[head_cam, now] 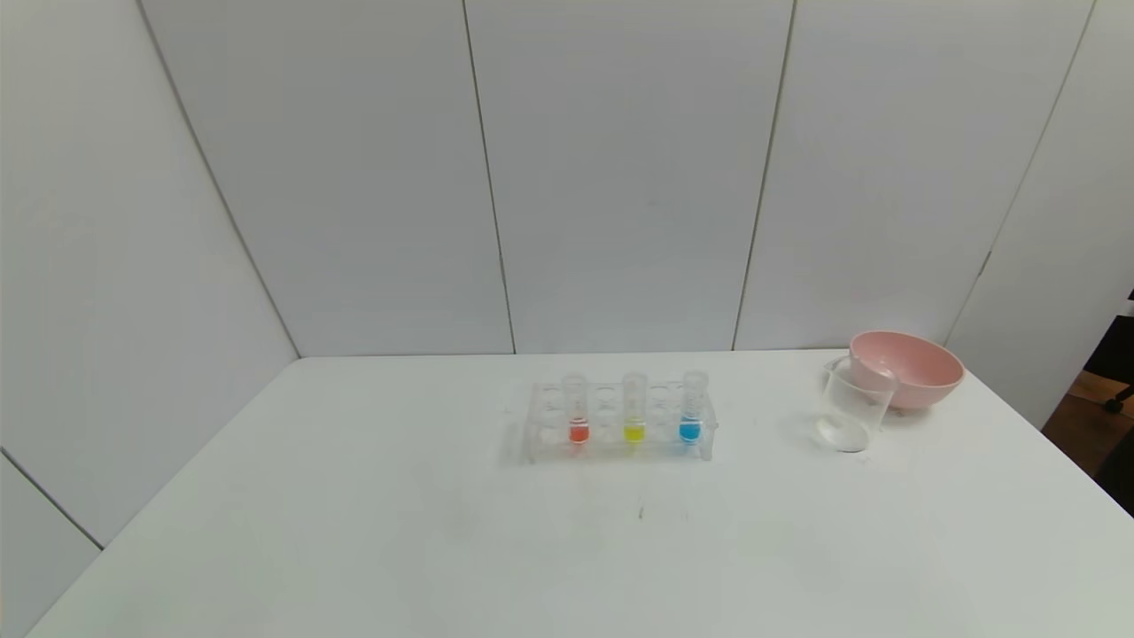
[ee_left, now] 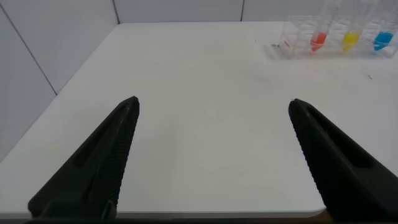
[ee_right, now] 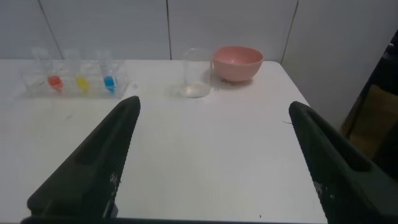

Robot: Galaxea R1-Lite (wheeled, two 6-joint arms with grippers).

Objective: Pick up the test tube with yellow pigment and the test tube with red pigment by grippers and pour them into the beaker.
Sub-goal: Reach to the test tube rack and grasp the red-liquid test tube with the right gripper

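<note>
You're seeing the short clear tube with red-orange liquid (head_cam: 578,416) and its yellow-liquid twin (head_cam: 633,415) standing upright in the clear plastic rack (head_cam: 540,434), small clear lipped beaker (head_cam: 852,406) sitting at the rack's 3 o'clock. Left gripper (ee_left: 213,149) and right gripper (ee_right: 213,149) are hanging spread wide, grasping nothing.

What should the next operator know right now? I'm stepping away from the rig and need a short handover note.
Left gripper: open, empty, held back at the table's near left edge.
Right gripper: open, empty, held back at the near right.
Red test tube, yellow test tube and blue test tube stand upright in the clear rack at mid-table.
Beaker stands to the rack's right, just in front of the pink bowl; it looks empty.
Done: nothing yet.
Left: lift the yellow and red tubes and pour both into the beaker.
</note>
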